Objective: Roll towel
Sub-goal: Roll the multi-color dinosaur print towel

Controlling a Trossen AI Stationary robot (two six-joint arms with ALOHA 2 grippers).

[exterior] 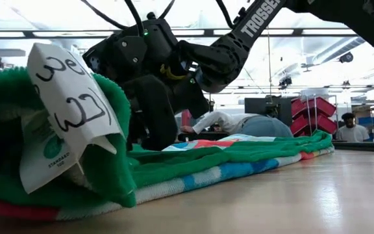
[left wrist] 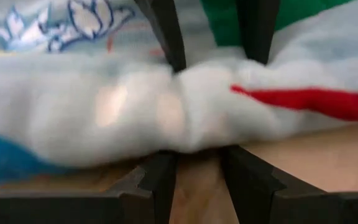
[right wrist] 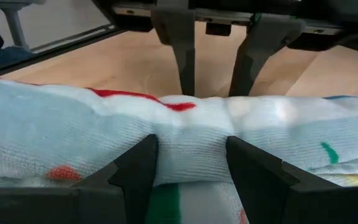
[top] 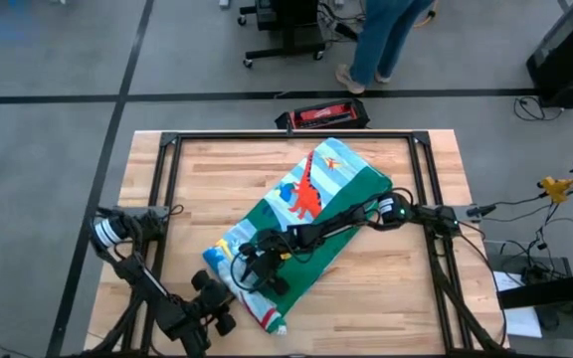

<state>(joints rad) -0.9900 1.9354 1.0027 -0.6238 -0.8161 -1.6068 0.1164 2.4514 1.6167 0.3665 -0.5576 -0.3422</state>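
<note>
The towel (top: 316, 199), with a green border and a pale blue centre printed with dinosaurs, lies on the wooden table as a long folded strip. It runs from the far right to the near left. Its near-left end is gathered into a thick roll (top: 247, 290). My left gripper (top: 229, 295) (left wrist: 197, 174) comes at this roll from the near left. My right gripper (top: 262, 276) (right wrist: 191, 168) reaches over the strip from the far right. Both are part open at the roll, facing each other. In the low view the green end with its white label (exterior: 70, 110) stands close to the camera. My left gripper pinches the thick rolled end of the towel (left wrist: 197, 134) between its two fingers, several layers together. It comes slanting down from the near left, across the roll. The cloth bulges and is dented in at the fingers, with bare wood showing just under it. My right gripper has its two fingers apart at the same roll (right wrist: 191, 149), from the opposite side, slanting down from the far right. The cloth is wide and nearly smooth between the fingers (right wrist: 138, 168). The left arm's fingers (right wrist: 182, 62) stand on the roll's other side. The rest of the strip lies flat behind.
Black frame rails (top: 167, 169) run along the table's left, far and right sides. A red and black box (top: 321, 116) sits at the far edge, and a person (top: 386, 40) stands beyond it. Bare wood shows at the far left (top: 227, 189) and near right (top: 386, 288).
</note>
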